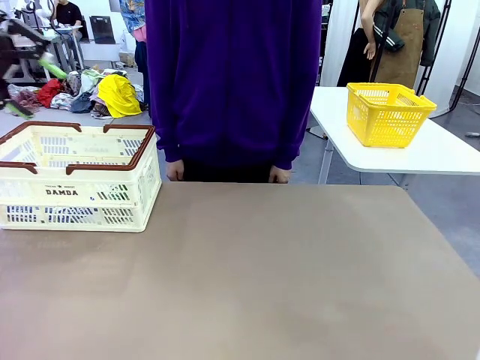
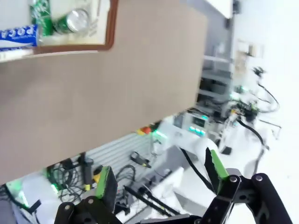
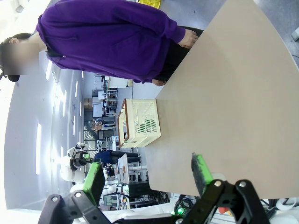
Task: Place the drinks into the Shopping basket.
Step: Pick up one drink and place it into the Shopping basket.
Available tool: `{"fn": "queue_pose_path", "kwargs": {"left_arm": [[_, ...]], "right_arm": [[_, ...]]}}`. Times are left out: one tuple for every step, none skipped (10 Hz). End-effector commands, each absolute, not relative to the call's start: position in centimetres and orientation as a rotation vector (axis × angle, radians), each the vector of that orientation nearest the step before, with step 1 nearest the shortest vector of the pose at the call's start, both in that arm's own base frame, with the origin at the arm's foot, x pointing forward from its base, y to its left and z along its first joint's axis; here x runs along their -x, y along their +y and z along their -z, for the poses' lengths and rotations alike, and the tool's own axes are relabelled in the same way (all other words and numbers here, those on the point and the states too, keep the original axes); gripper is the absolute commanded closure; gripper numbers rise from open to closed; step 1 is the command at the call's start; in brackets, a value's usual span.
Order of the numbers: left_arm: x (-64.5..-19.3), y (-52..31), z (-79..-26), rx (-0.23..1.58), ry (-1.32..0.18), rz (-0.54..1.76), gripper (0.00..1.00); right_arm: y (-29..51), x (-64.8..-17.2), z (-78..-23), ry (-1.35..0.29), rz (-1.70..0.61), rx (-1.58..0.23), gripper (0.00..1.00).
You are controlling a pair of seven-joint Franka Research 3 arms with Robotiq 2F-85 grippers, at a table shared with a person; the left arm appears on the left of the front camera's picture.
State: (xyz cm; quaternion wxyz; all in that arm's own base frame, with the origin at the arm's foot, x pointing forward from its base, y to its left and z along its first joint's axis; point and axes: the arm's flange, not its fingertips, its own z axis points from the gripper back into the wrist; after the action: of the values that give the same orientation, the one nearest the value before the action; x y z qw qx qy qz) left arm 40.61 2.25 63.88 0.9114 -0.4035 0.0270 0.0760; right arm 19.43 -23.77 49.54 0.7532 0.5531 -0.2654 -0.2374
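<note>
Left gripper (image 2: pixel 161 184) wide open, empty, off the table (image 2: pixel 117 84) edge. Right gripper (image 3: pixel 147 179) likewise wide. Cans (image 2: pixel 60 21) already lie in the basket (image 1: pixel 79 176). Likely light, stiff, slippery; grip mid-body.

Shopping basket (image 1: pixel 79 177) at left on brown table (image 1: pixel 247 285); person in purple top (image 1: pixel 232 75) behind (hands at edge); yellow basket (image 1: pixel 388 113) upper right.
</note>
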Motion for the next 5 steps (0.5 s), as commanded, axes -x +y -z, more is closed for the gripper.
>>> {"fn": "queue_pose_path", "kwargs": {"left_arm": [[-39.6,6.4,-61.9,1.046,0.117,-0.174,0.00],[-38.9,9.0,-61.8,1.149,0.133,-0.191,0.00],[-38.7,11.8,-62.1,1.232,0.146,-0.193,0.00],[-38.8,14.9,-62.3,1.320,0.167,-0.216,0.00],[-39.3,17.8,-61.7,1.404,0.186,-0.258,0.00]], "right_arm": [[-23.9,-19.7,-49.7,-0.611,0.495,-1.223,0.00],[-23.9,-19.7,-49.7,-0.611,0.495,-1.223,0.00],[-23.9,-19.7,-49.7,-0.611,0.495,-1.223,0.00],[-23.9,-19.7,-49.7,-0.611,0.495,-1.223,0.00],[-23.9,-19.7,-49.7,-0.611,0.495,-1.223,0.00]]}}
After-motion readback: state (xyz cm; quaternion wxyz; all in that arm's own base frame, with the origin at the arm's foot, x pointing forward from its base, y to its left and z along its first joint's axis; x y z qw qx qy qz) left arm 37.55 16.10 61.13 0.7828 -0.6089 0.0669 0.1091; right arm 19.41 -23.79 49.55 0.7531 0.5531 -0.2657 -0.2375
